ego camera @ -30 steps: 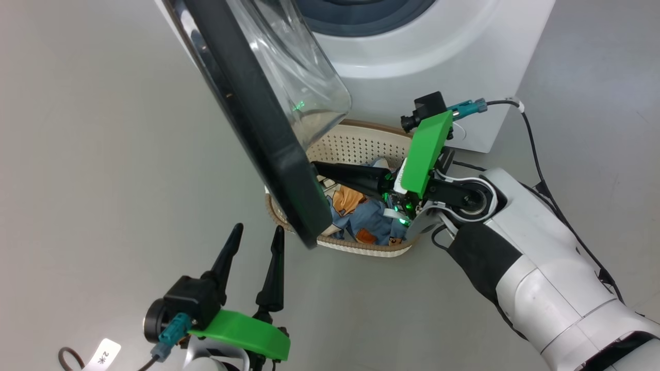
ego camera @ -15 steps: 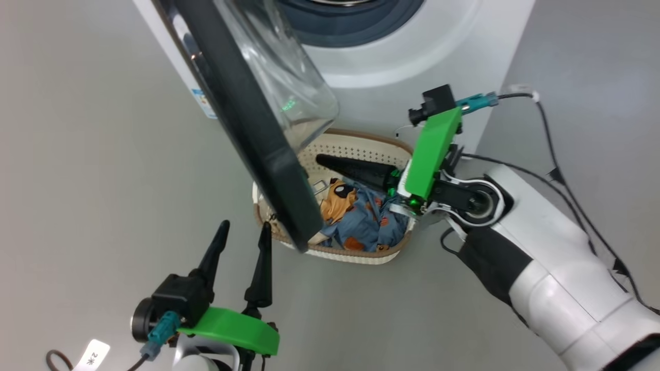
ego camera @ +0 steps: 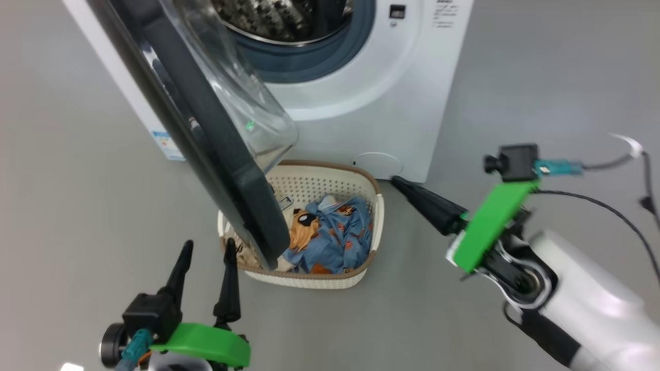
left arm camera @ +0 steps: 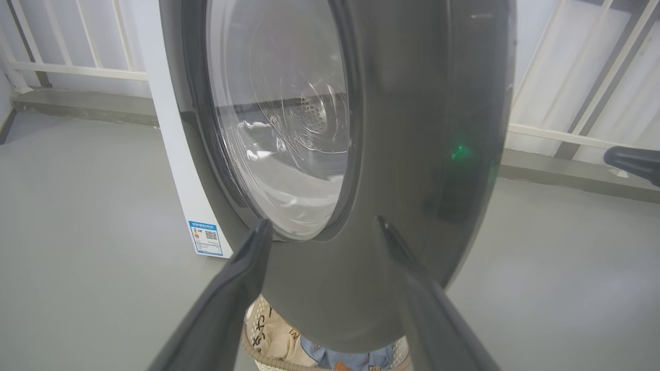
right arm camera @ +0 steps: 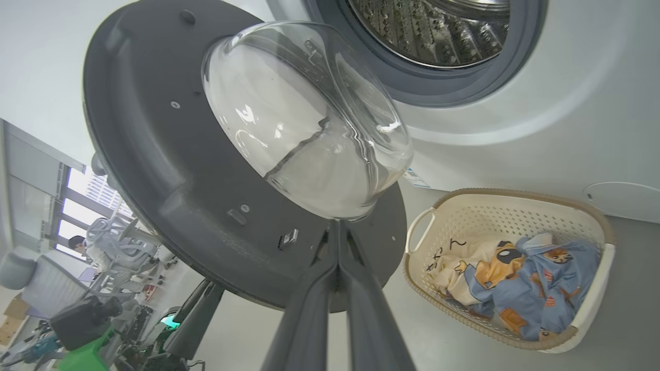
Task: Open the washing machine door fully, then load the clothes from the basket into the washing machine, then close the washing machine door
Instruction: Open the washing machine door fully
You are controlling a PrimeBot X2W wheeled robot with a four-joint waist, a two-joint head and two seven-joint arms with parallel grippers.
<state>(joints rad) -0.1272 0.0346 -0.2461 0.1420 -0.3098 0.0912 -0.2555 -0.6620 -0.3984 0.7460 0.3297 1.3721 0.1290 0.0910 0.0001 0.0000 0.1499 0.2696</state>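
The washing machine (ego camera: 371, 93) stands with its steel drum (right arm camera: 438, 31) exposed. The washing machine door (ego camera: 206, 149) hangs partly swung out, and its glass bowl (right arm camera: 304, 123) overhangs the basket (ego camera: 309, 190). Inside the basket lie the clothes: blue dog-print fabric (ego camera: 335, 237) and cream fabric (right arm camera: 454, 263). My left gripper (ego camera: 209, 247) is open, just in front of the door's outer face (left arm camera: 412, 154), touching nothing. Over the floor to the right of the basket, my right gripper (ego camera: 397, 181) is shut and empty, with its fingertips (right arm camera: 337, 226) pointing at the door's lower rim.
Grey floor (ego camera: 72, 206) surrounds the machine and basket. White railings (left arm camera: 567, 103) stand behind the machine in the left wrist view. A cable (ego camera: 608, 206) trails from my right wrist. Far off in the right wrist view, chairs and equipment (right arm camera: 113, 242) crowd the room.
The head camera has tilted up, so the drum now shows. My right gripper has moved from above the basket to its right side, still shut. The left gripper keeps its place, open.
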